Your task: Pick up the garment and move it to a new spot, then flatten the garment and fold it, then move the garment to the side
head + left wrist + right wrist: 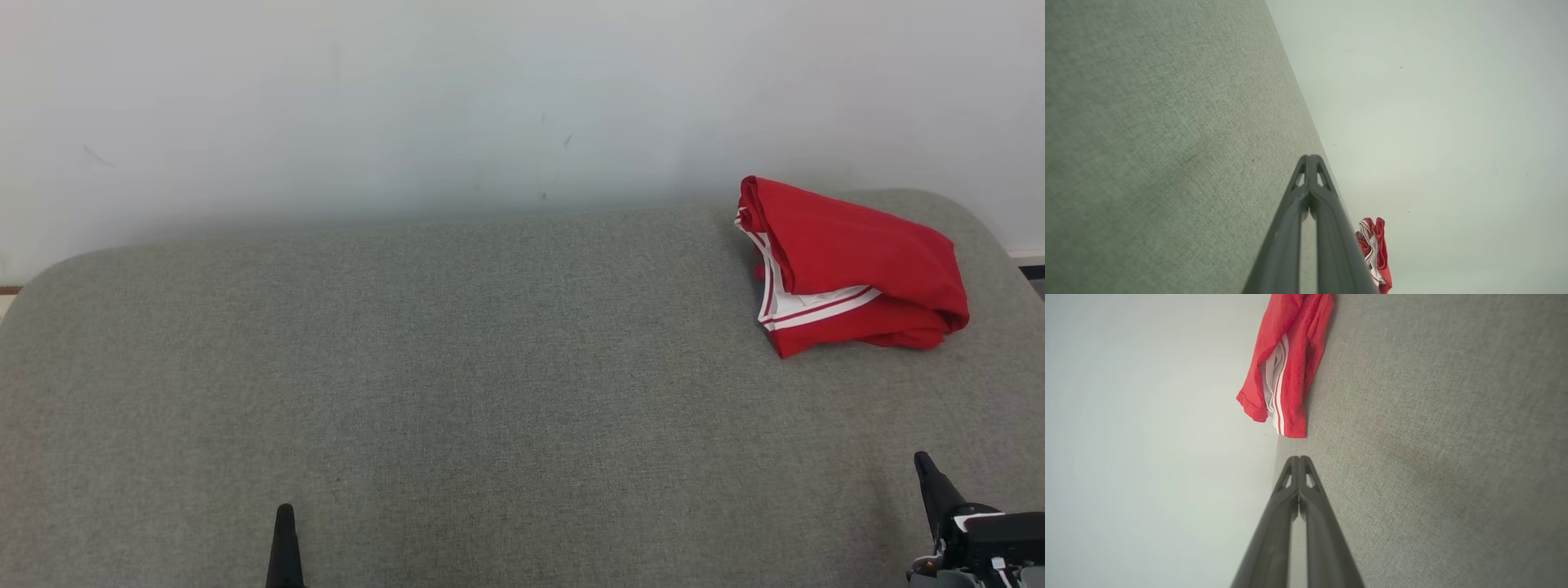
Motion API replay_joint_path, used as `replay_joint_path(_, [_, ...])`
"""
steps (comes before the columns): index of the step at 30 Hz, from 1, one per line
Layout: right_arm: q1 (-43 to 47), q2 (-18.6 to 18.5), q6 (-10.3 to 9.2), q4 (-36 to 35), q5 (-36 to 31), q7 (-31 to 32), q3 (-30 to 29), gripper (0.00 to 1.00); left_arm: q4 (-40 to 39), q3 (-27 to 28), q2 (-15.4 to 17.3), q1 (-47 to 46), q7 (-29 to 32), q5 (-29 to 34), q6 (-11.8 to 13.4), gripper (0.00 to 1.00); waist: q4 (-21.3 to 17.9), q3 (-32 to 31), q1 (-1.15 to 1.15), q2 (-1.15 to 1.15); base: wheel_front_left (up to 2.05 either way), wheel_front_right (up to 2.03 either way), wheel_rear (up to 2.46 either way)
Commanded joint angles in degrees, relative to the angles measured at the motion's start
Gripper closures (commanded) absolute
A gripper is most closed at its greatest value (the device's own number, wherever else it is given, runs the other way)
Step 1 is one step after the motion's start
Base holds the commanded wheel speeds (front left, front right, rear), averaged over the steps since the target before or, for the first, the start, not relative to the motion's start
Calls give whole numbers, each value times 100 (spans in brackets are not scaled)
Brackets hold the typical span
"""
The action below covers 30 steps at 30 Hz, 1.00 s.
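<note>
Two grippers low at the near edge, both with fingers pressed together and nothing between them. The left gripper [285, 513] pokes up at the lower left, and the right gripper [925, 462] sits at the lower right.

Now the garment [849, 265], red with white stripes. It lies gathered in a compact bundle of several layers on the grey table [457, 367], out at the far right corner beside the pale wall [408, 98]. Neither gripper touches it.

The key relation is that the bundle lies ahead of the right gripper and a shade toward the table's middle, with a strip of bare table between them. From the left gripper it is far off, across the table on a long diagonal. By my reading the right arm is clearly the nearer one for any reach.

The bundle's long side runs from the far end down toward the near right. Its striped open edges face the table's middle and near side.

What stage is this? A layered bundle off at the side fits a garment folded and set aside. It equally fits a heap waiting to be picked up. These layers look loose rather than crisp, so I won't call it.
</note>
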Motion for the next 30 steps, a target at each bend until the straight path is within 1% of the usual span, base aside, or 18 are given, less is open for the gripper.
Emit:
replay_joint_path(1, [-127,-54,2,6,188,89,-90,100,20,-38,10,-115,-26,-200,-35,100,3,7,-1,0,0,0,0])
replay_joint_path(30, [-365,-86,2,224,1419,743,-736,100,214,-315,3,-350,-35,-1552,-243,100,36,91,-1,0,0,0,0])
